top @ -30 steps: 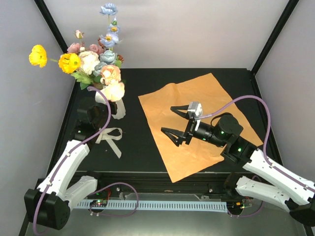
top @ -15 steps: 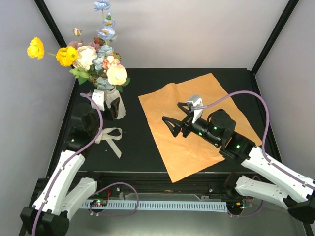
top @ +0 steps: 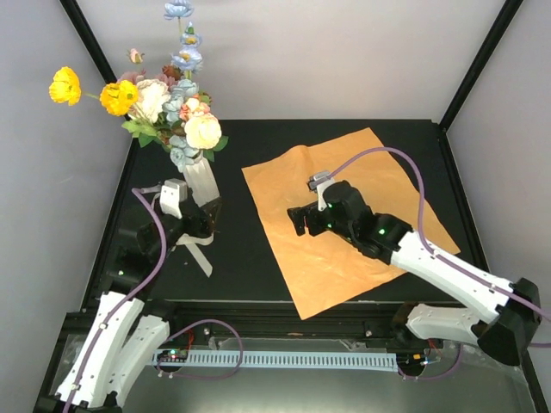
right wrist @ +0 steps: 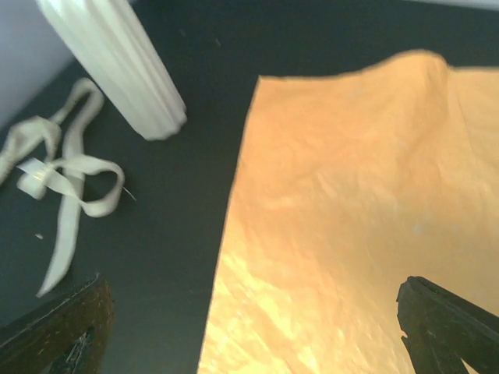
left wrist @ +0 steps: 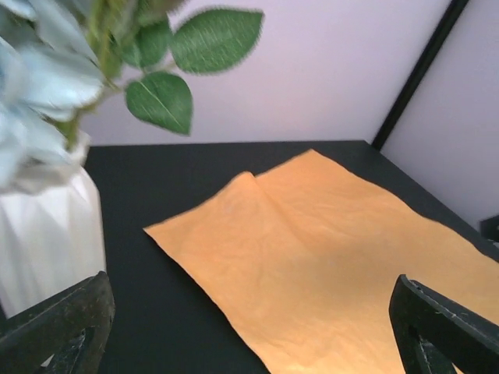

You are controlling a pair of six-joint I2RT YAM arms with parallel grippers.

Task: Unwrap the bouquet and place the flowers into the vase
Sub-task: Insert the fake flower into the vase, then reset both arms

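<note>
From above, I see the flowers (top: 172, 95) standing in the vase (top: 200, 178) at far left. The left gripper (top: 205, 219) sits just near of it, and the right gripper (top: 299, 220) hangs over the flat orange paper (top: 387, 172). Left wrist: jaws wide apart beside the vase. Right wrist: jaws apart above the paper, the ribbon (right wrist: 61, 234) to the left.

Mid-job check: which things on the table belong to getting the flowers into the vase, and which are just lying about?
Belongs to the job:
flowers, stems down in the vase
vase, upright at the back left

Just lying about:
orange paper, spread flat on the table
cream ribbon, loose on the table in front of the vase
</note>
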